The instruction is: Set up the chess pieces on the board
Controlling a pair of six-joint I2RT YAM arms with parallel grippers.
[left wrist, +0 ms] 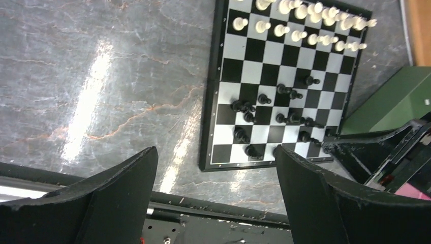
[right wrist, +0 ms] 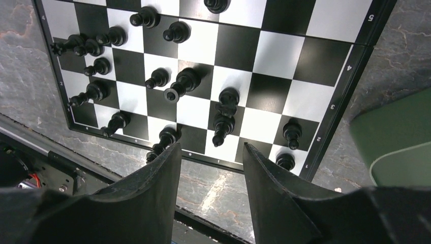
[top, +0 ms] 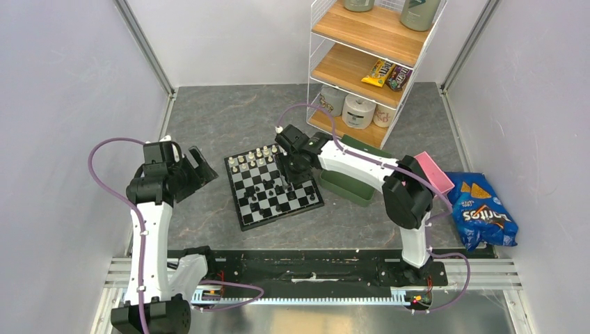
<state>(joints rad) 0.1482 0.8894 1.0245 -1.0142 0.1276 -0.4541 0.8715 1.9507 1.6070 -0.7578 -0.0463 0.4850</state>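
Roughly: blk pieces (right wrist: 184,81) in disarray on board (right wrist: 277,53), wht ones (left wrist: 297,35) in rows; L/R jaws apart.

Board (top: 273,186): chequered black and white, with a thin dark border carrying small pale markings. 
Pieces are recorded in two colours: cream-white pieces (left wrist: 263,25) and glossy black pieces (right wrist: 185,81). 
Table (left wrist: 101,76): grey and marbled, with faint reddish veins. 
Green tray (top: 346,186): dark green. Pink tray (top: 433,172): plain pink. 
Bag (top: 483,216): blue, printed with orange chips and white lettering. 
Left arm (top: 154,236) and right arm (top: 362,163): white shells, black joints. 
Cable (top: 94,167): purple. 
Left gripper (left wrist: 216,152) and right gripper (right wrist: 211,146): matt black. 
Shelf (top: 369,31): pale wood in a white wire frame.
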